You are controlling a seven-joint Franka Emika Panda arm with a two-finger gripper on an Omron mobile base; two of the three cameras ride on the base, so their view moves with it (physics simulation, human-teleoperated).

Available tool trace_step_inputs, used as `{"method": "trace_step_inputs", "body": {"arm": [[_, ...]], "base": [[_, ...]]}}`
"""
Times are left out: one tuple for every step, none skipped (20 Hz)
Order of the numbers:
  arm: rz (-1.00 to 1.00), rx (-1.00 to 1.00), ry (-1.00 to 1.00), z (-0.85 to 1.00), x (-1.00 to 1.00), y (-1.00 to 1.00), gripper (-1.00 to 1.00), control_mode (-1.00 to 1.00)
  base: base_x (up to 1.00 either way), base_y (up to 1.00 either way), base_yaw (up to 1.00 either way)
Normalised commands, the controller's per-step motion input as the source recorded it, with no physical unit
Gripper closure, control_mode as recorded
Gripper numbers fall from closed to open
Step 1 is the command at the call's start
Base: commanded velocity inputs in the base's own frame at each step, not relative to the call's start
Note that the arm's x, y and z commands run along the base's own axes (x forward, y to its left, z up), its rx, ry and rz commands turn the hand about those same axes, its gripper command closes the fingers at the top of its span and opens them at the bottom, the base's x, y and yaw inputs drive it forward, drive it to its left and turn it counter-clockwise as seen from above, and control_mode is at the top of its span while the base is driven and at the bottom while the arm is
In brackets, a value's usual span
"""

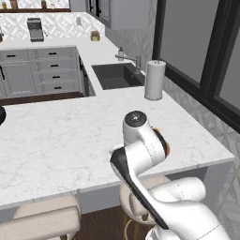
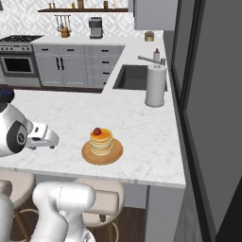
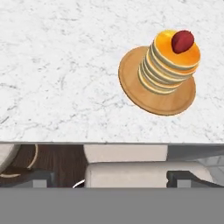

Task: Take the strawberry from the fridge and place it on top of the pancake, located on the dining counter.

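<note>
Already the main work appears to be done, as far as it can be judged. In the left base view the dining counter (image 1: 70,140) is seen as a broad white marble slab, with beige stools under its near edge; the arm stands in front of the right part of it, and only a brown sliver of the pancake (image 1: 162,140) is shown beside the white wrist; the berry cannot be made out here.

In the right base view the strawberry (image 2: 97,131) is seen resting on top of the pancake (image 2: 101,141), which is a small stack on a round wooden plate (image 2: 88,154); the plate lies on the dining counter (image 2: 142,137), near its front edge; the hand (image 2: 41,136) is held well apart from the stack, to its left, and nothing is carried in it.

In the hand view the strawberry (image 3: 182,40) lies on the pancake (image 3: 173,61), far up and to the right of the dark fingertips (image 3: 181,179); the fingertips are spread wide and nothing is between them; it is judged that only the withdrawal of the arm is left.
</note>
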Motion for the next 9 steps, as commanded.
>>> {"method": "trace_step_inputs", "body": {"arm": [[0.0,0.0,0.23,-0.2,0.0,0.18,-1.0,-1.0],[0.0,0.0,0.26,-0.16,0.01,0.0,-1.0,-1.0],[0.0,0.0,0.25,-0.17,0.1,0.0,-1.0,-1.0],[0.0,0.0,0.22,-0.15,0.09,0.0,-1.0,-1.0],[0.0,0.0,0.23,-0.17,0.15,0.0,-1.0,-1.0],[0.0,-0.01,0.23,-0.17,0.15,0.02,-1.0,-1.0],[0.0,-0.03,0.23,-0.16,0.18,0.09,-1.0,-1.0],[0.0,-0.04,0.23,-0.16,0.16,0.08,-1.0,-1.0],[0.0,-0.05,0.23,-0.17,0.16,0.08,-1.0,-1.0]], "base": [[0.0,0.0,0.0],[0.0,0.0,0.0],[0.0,0.0,0.0],[0.0,0.0,0.0],[0.0,0.0,0.0],[0.0,0.0,0.0],[0.0,0.0,0.0],[0.0,0.0,0.0],[0.0,0.0,0.0]]}}
